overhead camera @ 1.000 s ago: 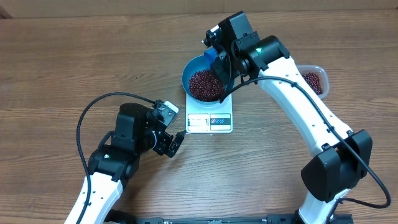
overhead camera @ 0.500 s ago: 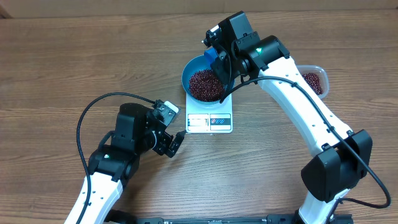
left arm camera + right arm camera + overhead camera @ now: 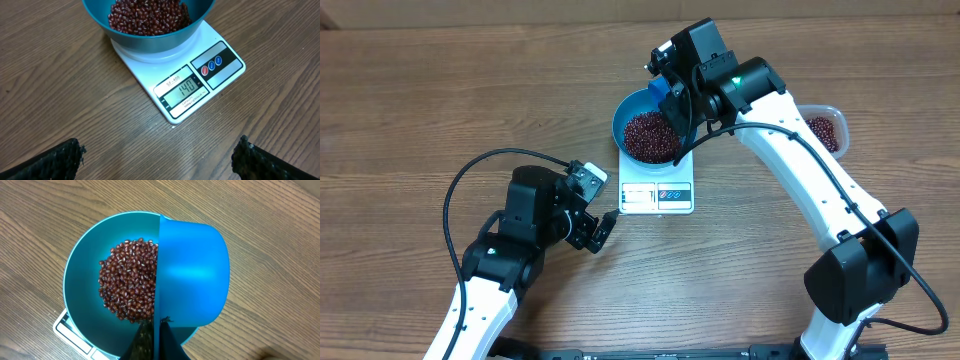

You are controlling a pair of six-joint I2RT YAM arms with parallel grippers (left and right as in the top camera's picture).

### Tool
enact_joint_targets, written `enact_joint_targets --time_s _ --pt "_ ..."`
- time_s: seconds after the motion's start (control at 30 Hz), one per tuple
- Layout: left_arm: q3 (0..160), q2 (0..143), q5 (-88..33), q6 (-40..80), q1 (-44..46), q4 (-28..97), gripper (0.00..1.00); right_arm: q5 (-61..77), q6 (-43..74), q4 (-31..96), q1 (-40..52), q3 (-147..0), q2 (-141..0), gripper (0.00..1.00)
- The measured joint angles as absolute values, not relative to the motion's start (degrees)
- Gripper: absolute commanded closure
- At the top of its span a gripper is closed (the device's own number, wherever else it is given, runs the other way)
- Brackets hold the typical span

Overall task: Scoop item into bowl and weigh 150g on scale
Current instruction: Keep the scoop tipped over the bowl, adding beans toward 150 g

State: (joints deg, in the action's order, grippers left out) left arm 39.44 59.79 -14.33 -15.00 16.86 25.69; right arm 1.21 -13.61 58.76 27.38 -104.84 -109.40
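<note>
Overhead, we've got the wooden table (image 3: pixel 410 90), and at mid-frame the white scale (image 3: pixel 658 196) with the blue bowl (image 3: pixel 80 280) sitting on top. The right gripper (image 3: pixel 672 98), upper centre, is clamped on the blue scoop (image 3: pixel 192 275), tipped over the bowl's right half. The left gripper (image 3: pixel 599 232), lower left of centre, has jaws wide apart and holds nothing. A clear tub (image 3: pixel 825 125) sits far right. Beans (image 3: pixel 127 287) are heaped in the bowl, and the display (image 3: pixel 186 90) reads 140.
</note>
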Motion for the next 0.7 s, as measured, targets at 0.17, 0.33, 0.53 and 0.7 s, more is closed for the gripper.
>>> enact_joint_targets --time_s 0.17,0.33,0.53,0.7 --pt "39.5 59.8 -14.3 -15.0 16.9 25.7 0.01 1.2 -14.0 58.8 27.4 -104.8 -109.4 0.96" --pt "39.4 59.8 -14.3 -15.0 16.9 25.7 0.0 0.8 -14.5 58.7 27.4 -104.8 -109.4 0.96" --pt "39.5 59.8 -14.3 -15.0 16.9 25.7 0.0 0.6 -14.9 58.7 27.4 -104.8 -109.4 0.96" --pt "39.4 59.8 -14.3 -15.0 16.9 25.7 0.01 0.6 -15.0 58.7 27.4 -104.8 -109.4 0.96"
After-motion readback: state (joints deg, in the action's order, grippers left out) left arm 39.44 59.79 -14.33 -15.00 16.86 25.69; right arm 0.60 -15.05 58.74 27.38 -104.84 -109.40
